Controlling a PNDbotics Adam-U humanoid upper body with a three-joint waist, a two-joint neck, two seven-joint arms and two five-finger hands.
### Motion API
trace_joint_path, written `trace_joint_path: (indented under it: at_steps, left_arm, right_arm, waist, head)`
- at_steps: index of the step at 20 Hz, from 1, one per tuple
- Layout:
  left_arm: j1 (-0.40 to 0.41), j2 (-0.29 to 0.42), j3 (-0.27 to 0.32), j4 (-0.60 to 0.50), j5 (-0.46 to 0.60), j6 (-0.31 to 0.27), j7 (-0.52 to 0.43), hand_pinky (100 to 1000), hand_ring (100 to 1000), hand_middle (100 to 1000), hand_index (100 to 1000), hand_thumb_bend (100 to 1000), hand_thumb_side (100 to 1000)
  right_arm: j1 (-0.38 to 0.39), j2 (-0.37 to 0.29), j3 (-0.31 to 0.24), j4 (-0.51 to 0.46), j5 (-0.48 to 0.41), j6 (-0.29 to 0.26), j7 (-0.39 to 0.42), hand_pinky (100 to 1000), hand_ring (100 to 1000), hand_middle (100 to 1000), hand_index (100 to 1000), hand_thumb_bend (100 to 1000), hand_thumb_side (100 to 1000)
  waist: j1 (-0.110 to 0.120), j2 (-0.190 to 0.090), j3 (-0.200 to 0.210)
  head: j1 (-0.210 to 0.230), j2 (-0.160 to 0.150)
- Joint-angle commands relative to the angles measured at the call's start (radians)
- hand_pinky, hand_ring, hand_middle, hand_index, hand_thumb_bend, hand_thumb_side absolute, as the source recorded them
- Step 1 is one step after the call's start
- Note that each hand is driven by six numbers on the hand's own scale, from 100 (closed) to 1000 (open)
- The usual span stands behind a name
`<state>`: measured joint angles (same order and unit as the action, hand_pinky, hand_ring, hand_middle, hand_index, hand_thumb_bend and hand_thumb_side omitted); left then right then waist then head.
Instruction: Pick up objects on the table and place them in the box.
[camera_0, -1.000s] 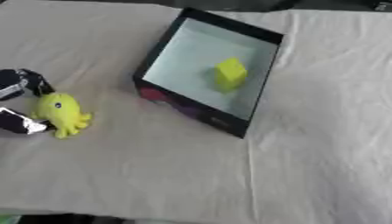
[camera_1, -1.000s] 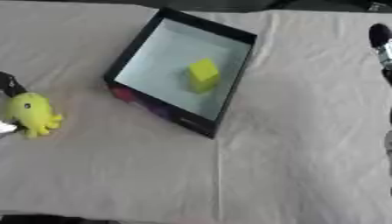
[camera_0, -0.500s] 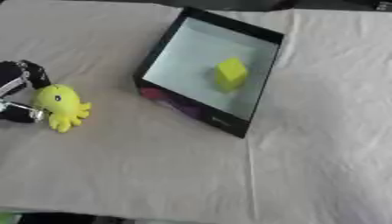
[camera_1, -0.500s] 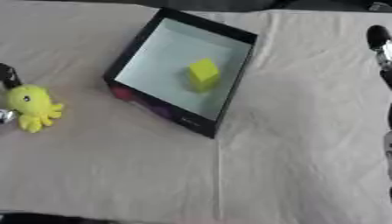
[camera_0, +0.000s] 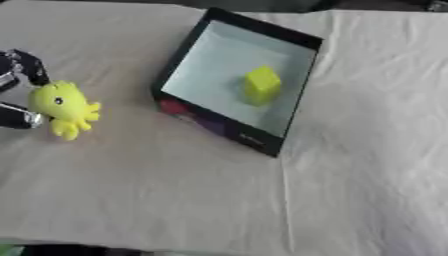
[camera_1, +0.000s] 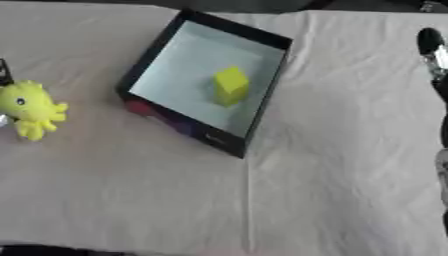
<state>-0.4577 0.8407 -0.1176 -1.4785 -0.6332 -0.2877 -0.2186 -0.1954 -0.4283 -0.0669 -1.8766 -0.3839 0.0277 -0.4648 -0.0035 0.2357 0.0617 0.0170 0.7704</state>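
Left hand (camera_0: 17, 95) has its fingers curled round the soft yellow octopus-shaped plush toy (camera_0: 61, 107), which sits in its grip at the hand's inner side, apparently just off the cloth-covered bench (camera_0: 175, 200) (contact with the cloth is hard to tell). The black open-topped cardboard box with a pale lining (camera_0: 238, 82) lies well off toward the hand's right with a small yellow block (camera_0: 261, 85) already inside. The right hand (camera_1: 433, 50) hangs idle at the far edge, fingers unclear; risk as I judge it: the toy's dangling legs could snag the box's near wall, or it could slip out because only its side is held.
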Motion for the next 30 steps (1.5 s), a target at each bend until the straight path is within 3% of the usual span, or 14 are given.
trace_joint_path:
  at_steps: [1, 7, 12, 17, 23, 30]
  left_arm:
    - [-0.048, 0.049, 0.004, -0.075, 0.013, 0.002, -0.015, 689, 549, 487, 421, 348, 100]
    - [-0.186, -0.033, -0.055, -0.136, 0.039, -0.006, -0.094, 683, 539, 483, 426, 329, 100]
    - [-0.308, -0.154, -0.069, -0.078, 0.029, 0.001, -0.157, 681, 533, 481, 430, 315, 100]
    - [-0.373, -0.263, -0.066, -0.009, -0.026, 0.002, -0.187, 678, 531, 481, 433, 301, 100]
    - [-0.426, -0.39, -0.058, 0.096, -0.128, -0.004, -0.183, 672, 526, 476, 433, 296, 100]
    - [-0.476, -0.501, -0.018, 0.221, -0.275, 0.017, -0.092, 665, 516, 471, 432, 294, 100]
  right_arm:
    - [-0.004, -0.036, -0.01, -0.016, 0.002, -0.006, -0.002, 961, 921, 947, 858, 614, 297]
    - [0.002, -0.047, -0.015, -0.017, -0.004, -0.008, -0.007, 961, 921, 948, 858, 606, 300]
    - [0.006, -0.052, -0.018, -0.017, -0.009, -0.011, -0.009, 961, 921, 948, 858, 601, 302]
    - [0.004, -0.051, -0.023, -0.018, -0.013, -0.014, -0.013, 961, 921, 948, 859, 602, 302]
    - [-0.005, -0.056, -0.03, -0.025, -0.021, -0.018, -0.018, 961, 921, 948, 858, 601, 302]
    - [-0.024, -0.055, -0.025, -0.033, -0.029, -0.018, -0.013, 961, 921, 947, 858, 599, 303]
  waist:
    - [0.004, -0.023, 0.004]
    - [0.003, -0.044, 0.022]
    - [0.0, -0.059, 0.031]
    - [-0.003, -0.062, 0.033]
    - [-0.006, -0.063, 0.022]
    - [-0.012, -0.06, -0.01]
  head:
    - [-0.003, 0.0]
    - [-0.009, 0.0]
    - [-0.018, 0.0]
    - [-0.034, 0.0]
    - [-0.037, 0.0]
    - [-0.047, 0.0]
